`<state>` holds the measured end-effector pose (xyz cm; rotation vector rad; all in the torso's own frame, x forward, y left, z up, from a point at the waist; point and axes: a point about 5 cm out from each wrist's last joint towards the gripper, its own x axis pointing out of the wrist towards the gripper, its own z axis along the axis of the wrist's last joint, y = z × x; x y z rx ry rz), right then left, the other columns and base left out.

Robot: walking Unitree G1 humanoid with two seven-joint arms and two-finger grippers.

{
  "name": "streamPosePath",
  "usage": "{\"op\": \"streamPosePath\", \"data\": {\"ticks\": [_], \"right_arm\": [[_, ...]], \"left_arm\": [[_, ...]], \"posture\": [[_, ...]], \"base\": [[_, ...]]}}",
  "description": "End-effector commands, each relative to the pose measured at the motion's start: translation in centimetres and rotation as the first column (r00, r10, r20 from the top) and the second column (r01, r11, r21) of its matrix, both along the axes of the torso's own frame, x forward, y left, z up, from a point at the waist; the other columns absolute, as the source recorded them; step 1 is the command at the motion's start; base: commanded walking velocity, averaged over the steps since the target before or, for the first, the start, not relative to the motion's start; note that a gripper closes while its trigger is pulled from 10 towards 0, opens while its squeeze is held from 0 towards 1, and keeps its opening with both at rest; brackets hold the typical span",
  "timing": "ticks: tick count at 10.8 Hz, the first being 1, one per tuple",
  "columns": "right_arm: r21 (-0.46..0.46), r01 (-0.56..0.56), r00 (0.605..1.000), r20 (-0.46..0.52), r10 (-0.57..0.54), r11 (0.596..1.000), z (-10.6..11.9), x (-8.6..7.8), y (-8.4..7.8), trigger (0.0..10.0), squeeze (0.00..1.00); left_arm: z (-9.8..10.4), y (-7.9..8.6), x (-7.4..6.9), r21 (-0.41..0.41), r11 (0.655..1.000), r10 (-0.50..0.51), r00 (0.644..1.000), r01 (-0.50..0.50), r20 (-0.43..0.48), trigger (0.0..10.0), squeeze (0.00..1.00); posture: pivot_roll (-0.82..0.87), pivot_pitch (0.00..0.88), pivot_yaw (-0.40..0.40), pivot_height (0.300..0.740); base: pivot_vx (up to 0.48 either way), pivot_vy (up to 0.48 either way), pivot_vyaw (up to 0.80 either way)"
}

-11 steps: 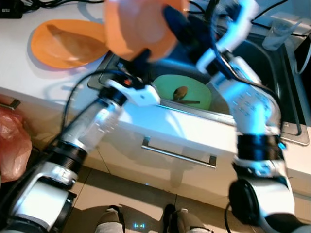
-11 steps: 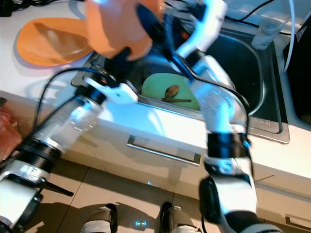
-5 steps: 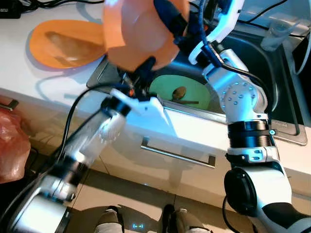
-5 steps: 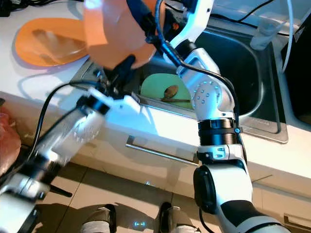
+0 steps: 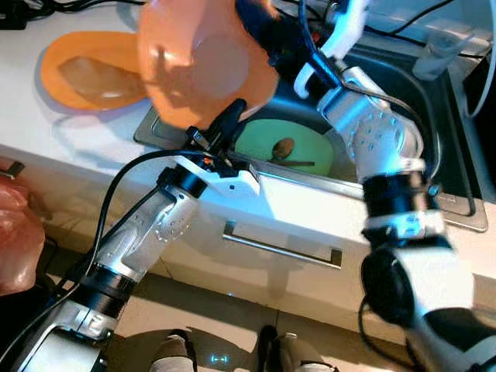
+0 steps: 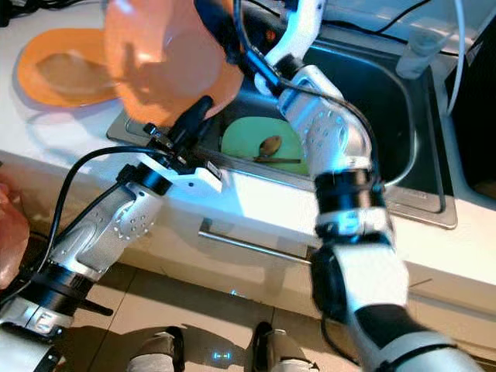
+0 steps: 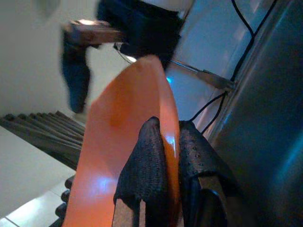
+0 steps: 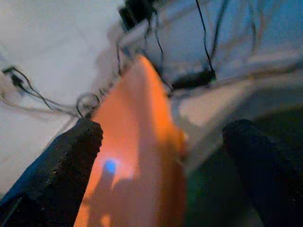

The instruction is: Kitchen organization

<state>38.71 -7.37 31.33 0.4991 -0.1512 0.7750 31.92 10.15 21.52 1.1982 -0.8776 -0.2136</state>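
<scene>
An orange bowl point(image 5: 203, 63) is held up in the air above the near left corner of the sink point(image 5: 418, 101), tilted so its hollow inside faces the camera. The left gripper point(image 7: 163, 158) grasps it: in the left wrist view the two black fingers point(image 7: 142, 165) pinch the bowl's thin rim between them, one on each face. The left arm rises from low at the left, elbow bent over the counter's front edge, forearm angled up to the bowl's lower rim.

The right gripper point(image 8: 161, 142) sits at the bowl's upper far side. In the right wrist view its fingers are spread wide, one on each side of the orange rim, and do not press on it. The right arm reaches up from the right, folded sharply at the elbow above the sink's front rim.

Inside the sink, against its near wall, lies a green plate point(image 5: 288, 147) with a spoon point(image 5: 288, 149) on it; the basin to the right of the plate is partly hidden by the right arm. On the white counter point(image 5: 46, 124) left of the sink, near the back edge, rests an orange plate point(image 5: 85, 70). A clear cup point(image 5: 434, 56) stands at the sink's far right corner. Black cables run along the counter's back edge. A drawer handle point(image 5: 283, 246) shows below the counter front. No writing can be read.
</scene>
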Motion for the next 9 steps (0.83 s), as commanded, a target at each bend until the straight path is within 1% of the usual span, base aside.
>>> {"op": "streamPosePath", "data": {"ticks": [1,3,4,6,7,8,9], "right_arm": [[-0.025,-0.022,0.998,-0.058,0.020,0.999,-0.4,0.4,-0.1,10.0,0.00],[-0.118,-0.065,0.991,-0.128,0.050,0.991,-0.4,1.0,-0.8,10.0,0.00],[-0.165,-0.091,0.988,-0.142,0.068,0.982,0.3,1.3,-1.6,10.0,0.00],[-0.212,-0.091,0.989,-0.131,0.064,0.973,0.7,1.6,-2.2,10.0,0.00],[-0.254,-0.116,0.986,-0.145,0.081,0.960,0.7,1.7,-2.6,10.0,0.00],[-0.272,-0.139,0.983,-0.159,0.098,0.952,0.6,1.7,-2.6,10.0,0.00],[-0.297,-0.159,0.981,-0.159,0.115,0.942,0.6,1.7,-2.6,9.7,0.00]], "left_arm": [[-2.4,-0.9,-0.6,0.081,0.996,-0.034,0.996,0.041,-0.085,0.0,0.00],[-2.5,-0.9,-0.6,0.086,0.996,-0.030,0.996,0.037,-0.086,0.0,0.00],[-2.5,-0.9,-0.6,0.089,0.995,-0.028,0.996,0.036,-0.084,0.0,0.00],[-2.6,-0.9,-0.6,0.093,0.995,-0.031,0.996,0.039,-0.082,0.0,0.00],[-2.6,-1.1,-0.8,0.101,0.994,-0.041,0.996,0.050,-0.082,0.0,0.00],[-2.6,-1.1,-0.8,0.103,0.993,-0.044,0.996,0.052,-0.081,0.0,0.00],[-2.7,-1.1,-0.8,0.105,0.993,-0.045,0.996,0.053,-0.082,0.0,0.00]], "posture": [[0.03,0.244,-0.115,0.740],[0.03,0.243,-0.118,0.740],[0.02,0.242,-0.121,0.740],[0.02,0.241,-0.120,0.740],[0.02,0.240,-0.120,0.740],[0.03,0.240,-0.118,0.740],[0.03,0.240,-0.118,0.740]], "base": [[0.000,0.000,0.00],[0.000,0.000,0.00],[0.000,0.000,0.00],[0.000,0.000,0.00],[0.000,0.000,0.00],[0.000,0.000,0.00],[0.000,0.000,0.00]]}}
